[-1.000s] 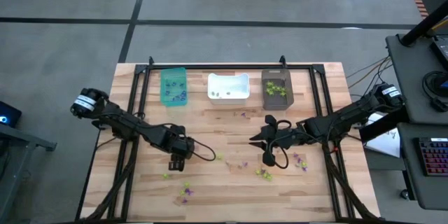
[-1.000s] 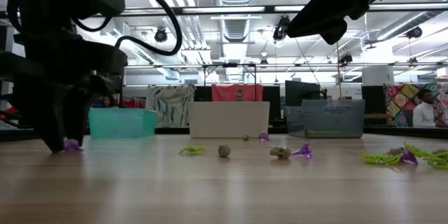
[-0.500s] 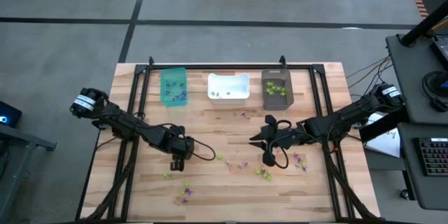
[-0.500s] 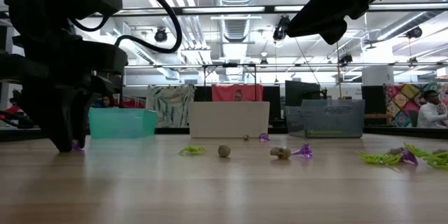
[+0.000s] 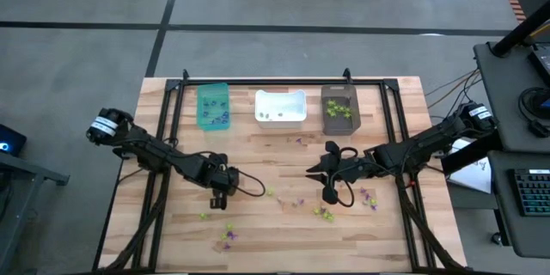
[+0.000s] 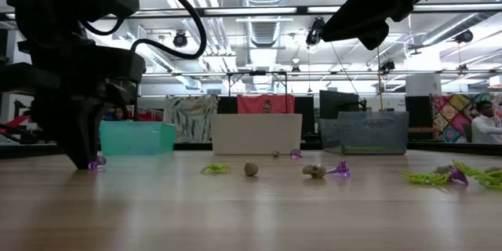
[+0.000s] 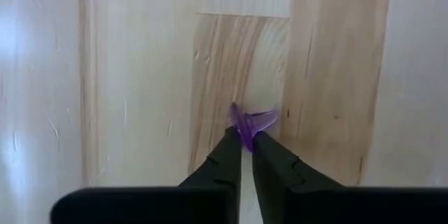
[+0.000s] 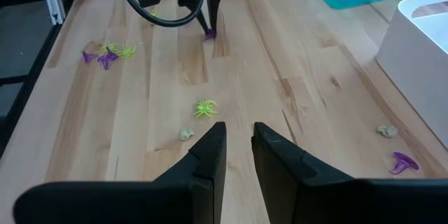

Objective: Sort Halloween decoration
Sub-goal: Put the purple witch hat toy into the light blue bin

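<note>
Closed now on a purple trinket (image 7: 250, 124), left jaws (right's slightly parted); teal bin (image 5: 213, 106) holds purple pieces.

The table (image 5: 284, 232) top is pale wood in jointed planks, smooth, with visible grain and a light sheen. The trinket (image 7: 250, 122) pinched at lower centre of the left wrist view is translucent purple plastic. The fingers (image 7: 227, 157) gripping it are matt black. The teal bin (image 6: 137, 137) is translucent plastic; the white bin (image 5: 280, 108) is opaque.
</note>
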Controlling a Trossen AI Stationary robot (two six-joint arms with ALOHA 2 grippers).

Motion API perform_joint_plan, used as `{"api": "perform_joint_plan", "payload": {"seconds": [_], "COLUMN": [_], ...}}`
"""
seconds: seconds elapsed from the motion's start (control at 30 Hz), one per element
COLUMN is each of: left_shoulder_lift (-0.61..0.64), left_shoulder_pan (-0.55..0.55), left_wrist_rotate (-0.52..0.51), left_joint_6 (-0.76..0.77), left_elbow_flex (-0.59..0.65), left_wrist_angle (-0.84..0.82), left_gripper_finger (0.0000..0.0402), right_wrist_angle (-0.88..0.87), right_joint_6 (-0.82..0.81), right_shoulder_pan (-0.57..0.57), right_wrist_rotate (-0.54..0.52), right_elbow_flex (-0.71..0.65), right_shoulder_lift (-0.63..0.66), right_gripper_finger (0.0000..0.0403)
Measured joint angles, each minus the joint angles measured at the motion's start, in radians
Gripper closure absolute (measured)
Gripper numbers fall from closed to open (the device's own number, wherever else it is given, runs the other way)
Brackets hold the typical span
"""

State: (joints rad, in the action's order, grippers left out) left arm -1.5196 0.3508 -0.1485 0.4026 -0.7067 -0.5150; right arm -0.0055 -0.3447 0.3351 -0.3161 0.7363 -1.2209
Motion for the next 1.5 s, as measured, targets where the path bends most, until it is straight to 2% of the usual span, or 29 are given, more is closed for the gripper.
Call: {"api": "perform_joint_plan", "payload": {"seconds": [0.53, 0.67, 0.9, 1.07, 1.2, 1.4, 1.5], "left_shoulder_lift": [0.039, 0.104, 0.285, 0.398, 0.426, 0.405, 0.377], "left_shoulder_pan": [0.0, 0.0, -0.041, -0.162, -0.302, -0.598, -0.767], "left_wrist_rotate": [-0.003, -0.004, -0.074, -0.095, -0.19, -0.226, -0.171], "left_joint_6": [0.0, 0.0, -0.001, -0.011, -0.031, -0.147, -0.208], "left_elbow_flex": [0.0, 0.0, -0.002, -0.027, -0.106, -0.215, -0.236], "left_wrist_angle": [0.001, -0.002, -0.09, -0.174, -0.302, -0.394, -0.394], "left_gripper_finger": [0.0401, 0.0401, 0.0401, 0.0401, 0.0401, 0.0401, 0.0401], "right_wrist_angle": [0.0, 0.0, 0.0, 0.004, 0.005, 0.008, 0.008], "right_joint_6": [0.0, 0.0, 0.0, 0.001, 0.003, 0.007, 0.008], "right_shoulder_pan": [0.0, 0.0, 0.0, 0.0, 0.0, 0.0, 0.0], "right_wrist_rotate": [0.0, 0.0, 0.0, 0.0, 0.0, 0.0, 0.0], "right_elbow_flex": [0.0, 0.0, 0.0, 0.0, 0.0, 0.0, 0.0], "right_shoulder_lift": [0.0, 0.0, 0.0, 0.0, 0.0, 0.0, 0.0], "right_gripper_finger": [0.0339, 0.0339, 0.0339, 0.0339, 0.0339, 0.0339, 0.0339]}}
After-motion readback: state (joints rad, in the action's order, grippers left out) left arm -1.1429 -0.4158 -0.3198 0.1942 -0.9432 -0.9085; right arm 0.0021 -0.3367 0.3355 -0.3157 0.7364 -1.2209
